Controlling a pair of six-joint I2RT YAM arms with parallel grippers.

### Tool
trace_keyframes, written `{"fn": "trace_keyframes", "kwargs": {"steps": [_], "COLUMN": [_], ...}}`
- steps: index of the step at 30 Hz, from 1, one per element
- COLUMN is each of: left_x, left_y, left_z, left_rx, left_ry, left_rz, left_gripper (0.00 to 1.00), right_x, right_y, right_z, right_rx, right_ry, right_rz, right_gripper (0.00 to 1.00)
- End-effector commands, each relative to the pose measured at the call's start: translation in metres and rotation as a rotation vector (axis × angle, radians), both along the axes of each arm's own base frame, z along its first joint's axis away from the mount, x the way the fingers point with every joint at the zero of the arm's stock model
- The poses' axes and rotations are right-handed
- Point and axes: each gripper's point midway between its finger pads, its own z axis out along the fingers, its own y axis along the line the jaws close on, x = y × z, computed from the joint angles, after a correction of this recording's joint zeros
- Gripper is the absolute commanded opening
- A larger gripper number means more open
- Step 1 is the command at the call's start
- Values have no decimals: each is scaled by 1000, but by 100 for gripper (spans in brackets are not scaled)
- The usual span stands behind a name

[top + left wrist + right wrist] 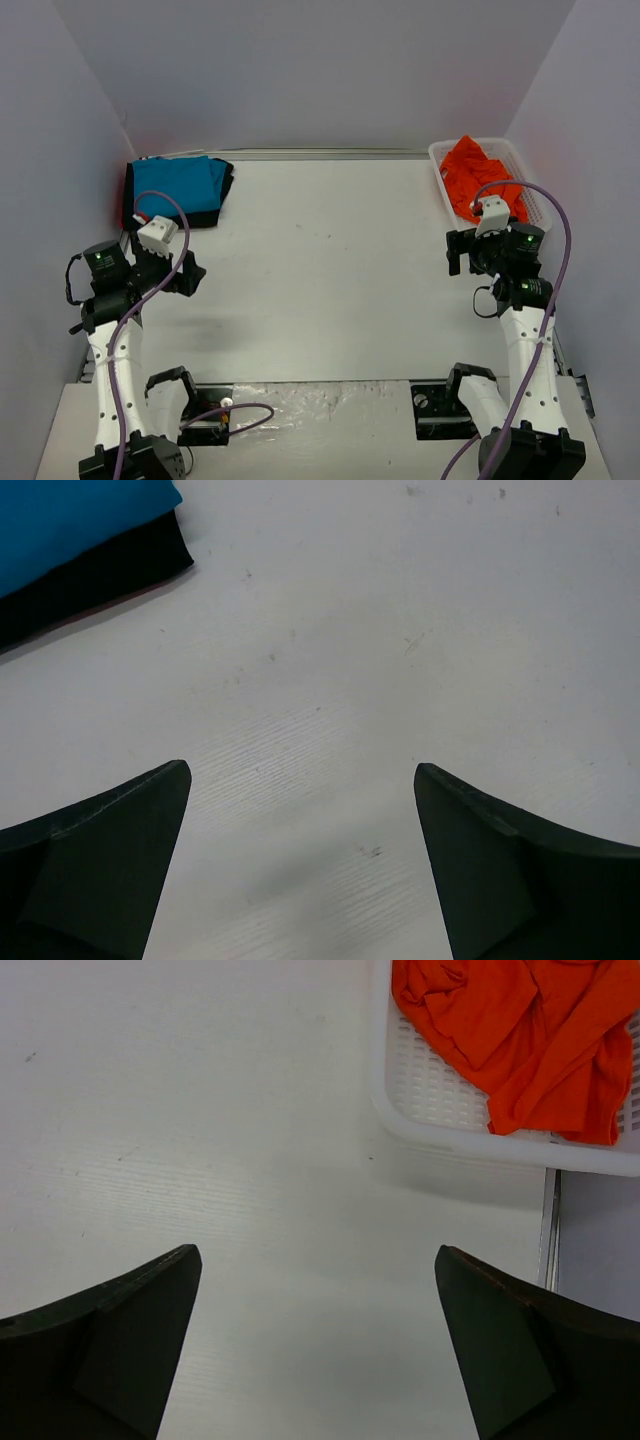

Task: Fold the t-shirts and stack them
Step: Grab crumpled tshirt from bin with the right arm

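A crumpled orange-red t-shirt (478,178) lies in the white mesh basket (441,160) at the back right; it also shows in the right wrist view (520,1030). A folded turquoise t-shirt (180,186) lies on a folded black t-shirt (226,190) at the back left; both show in the left wrist view, turquoise (70,520) over black (110,580). My left gripper (300,780) is open and empty over bare table, nearer than the stack. My right gripper (318,1260) is open and empty over bare table, just short of the basket.
White walls close the table on the left, back and right. The basket's near rim (480,1145) lies close ahead of the right gripper. A gap and lower ledge (595,1240) run past the table's right edge. Arm bases and cables sit at the near edge.
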Motion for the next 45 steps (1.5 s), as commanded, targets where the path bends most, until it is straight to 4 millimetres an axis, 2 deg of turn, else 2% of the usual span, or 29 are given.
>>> {"fn": "trace_keyframes", "kwargs": {"steps": [1,5,9,10,12,13,14,15,17,18,21,22,24,25,26,27,28,29,30,31,32,33,34,36,37,41,42,43,45], "left_x": [1,-1,1,0,0,1,1,1,2,1,2,2,2,3,4,5,6,7,8,9,10,10,10,11,11,12,12,13,13], "left_y": [-2,-2,-3,-5,-6,-5,-4,-4,-2,-2,2,3,5,6,8,10,11,13,14,15,16,17,17,19,20,23,24,25,26], "left_z": [32,39,42,43,44,46,46,47,45,44,42,41,40,40,39,37,35,33,32,30,28,27,23,22,21,16,16,14,12], "left_rx": [21,31,18,12,1,3,5,10,17,18,33,34,43,50,53,58,57,60,61,60,61,63,62,64,60,55,56,58,61], "left_ry": [-87,-110,-102,-99,-97,-102,-103,-106,-103,-99,-92,-88,-87,-94,-89,-84,-77,-69,-65,-54,-47,-43,-28,-22,-14,7,6,14,18], "left_rz": [-27,-22,-24,-32,-33,-28,-26,-23,-18,-16,4,8,15,18,25,34,37,42,44,44,46,49,48,50,55,62,61,63,68], "left_gripper": [94,94,94,94,94,94,94,94,94,94,94,94,94,94,94,94,94,94,94,94,94,94,94,94,94,94,94,94,94], "right_x": [3,-4,3,12,28,44,52,68,85,97,127,139,158,168,181,188,197,208,215,221,227,238,245,255,269,293,292,293,298], "right_y": [2,11,12,4,-17,-29,-44,-52,-72,-78,-99,-104,-112,-115,-120,-124,-126,-129,-130,-130,-132,-134,-137,-140,-143,-140,-136,-133,-131], "right_z": [19,11,3,13,11,26,24,39,34,39,20,-2,-1,-22,-15,-18,-40,-34,-38,-61,-67,-60,-81,-93,-102,-137,-139,-157,-164], "right_rx": [3,-38,-76,-109,-176,-205,-228,-256,-294,-309,-319,-316,-322,-323,-324,-326,-322,-321,-317,-310,-309,-307,-301,-287,-278,-209,-193,-174,-158], "right_ry": [-44,-28,21,-4,13,-55,-52,-134,-156,-193,-124,-72,-84,-40,-58,-49,-5,-20,-14,29,39,19,55,76,87,157,165,195,210], "right_rz": [16,112,157,132,59,5,-69,-106,-194,-220,-294,-302,-322,-318,-335,-348,-348,-353,-351,-335,-335,-341,-338,-342,-339,-308,-296,-277,-267], "right_gripper": [100,100,100,100,100,100,100,100,100,100,100,100,100,100,100,100,100,100,100,100,100,100,100,100,100,100,100,100,100]}}
